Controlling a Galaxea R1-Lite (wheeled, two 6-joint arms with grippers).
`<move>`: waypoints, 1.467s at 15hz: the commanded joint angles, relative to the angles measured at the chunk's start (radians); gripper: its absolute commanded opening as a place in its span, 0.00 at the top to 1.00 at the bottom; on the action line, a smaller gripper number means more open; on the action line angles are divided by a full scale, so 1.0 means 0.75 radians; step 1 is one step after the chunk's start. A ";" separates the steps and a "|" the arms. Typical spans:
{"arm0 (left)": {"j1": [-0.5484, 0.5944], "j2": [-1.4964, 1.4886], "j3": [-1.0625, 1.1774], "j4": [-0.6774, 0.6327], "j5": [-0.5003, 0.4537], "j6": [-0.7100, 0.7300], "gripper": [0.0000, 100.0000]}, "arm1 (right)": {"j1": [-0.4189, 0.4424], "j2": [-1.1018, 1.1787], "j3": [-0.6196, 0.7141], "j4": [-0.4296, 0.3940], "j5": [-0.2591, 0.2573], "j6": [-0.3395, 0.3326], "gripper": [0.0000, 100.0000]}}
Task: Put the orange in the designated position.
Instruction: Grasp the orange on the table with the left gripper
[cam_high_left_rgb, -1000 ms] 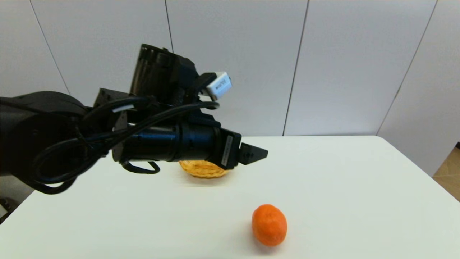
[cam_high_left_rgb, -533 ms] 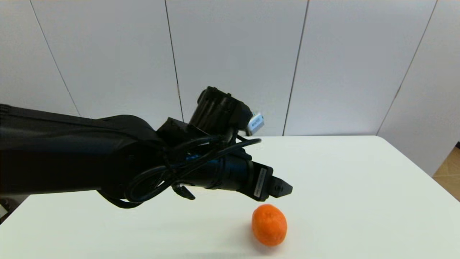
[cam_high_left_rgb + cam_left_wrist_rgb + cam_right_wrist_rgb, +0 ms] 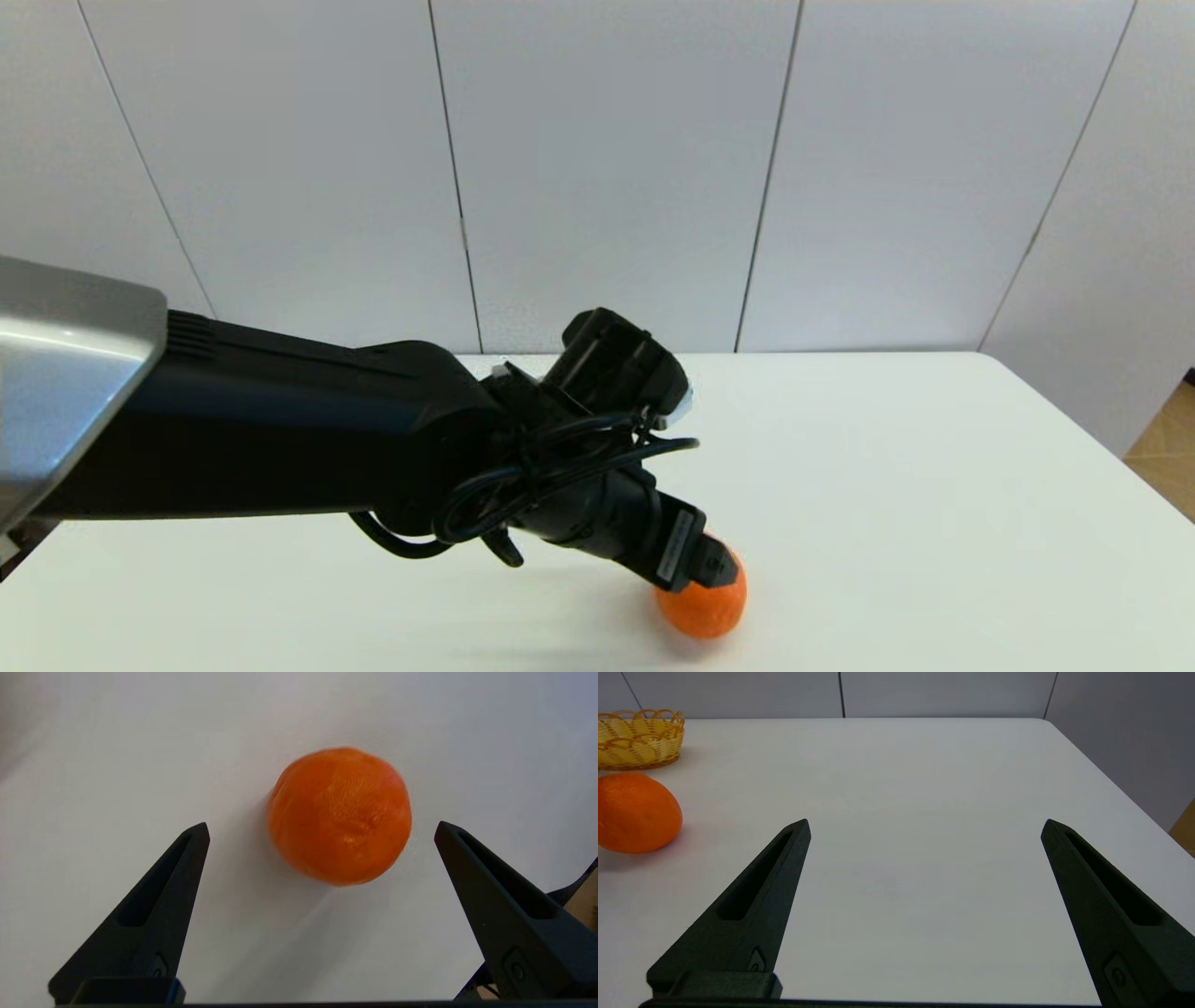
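The orange (image 3: 708,611) lies near the front edge of the white table (image 3: 934,485), and the left arm's end covers its top. My left gripper (image 3: 715,566) hangs just above it, angled down. In the left wrist view the orange (image 3: 338,816) sits between and just beyond the tips of the left gripper (image 3: 322,828), which is open with nothing held and its fingers (image 3: 154,914) wide apart. My right gripper (image 3: 927,823) is out of the head view; it stands open and empty low over the table, with the orange (image 3: 635,812) off to its side.
A yellow-tan wicker basket (image 3: 637,739) stands farther back on the table beyond the orange; in the head view the left arm hides it. The table's right edge (image 3: 1102,439) drops off toward a wooden floor.
My left arm has swung down and forward from above the basket to just over the orange, and now hides the basket in the head view. The orange has not moved.
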 commanded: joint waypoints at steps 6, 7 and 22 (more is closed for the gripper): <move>-0.008 0.062 -0.042 0.000 -0.006 -0.005 0.00 | 0.001 0.000 0.000 0.000 0.000 0.000 0.00; -0.010 0.076 -0.046 -0.002 -0.006 -0.005 0.00 | -0.001 0.000 0.000 0.000 0.000 0.000 0.00; -0.033 0.238 -0.136 0.000 -0.006 -0.042 0.00 | 0.001 0.000 0.000 0.000 0.000 0.000 0.00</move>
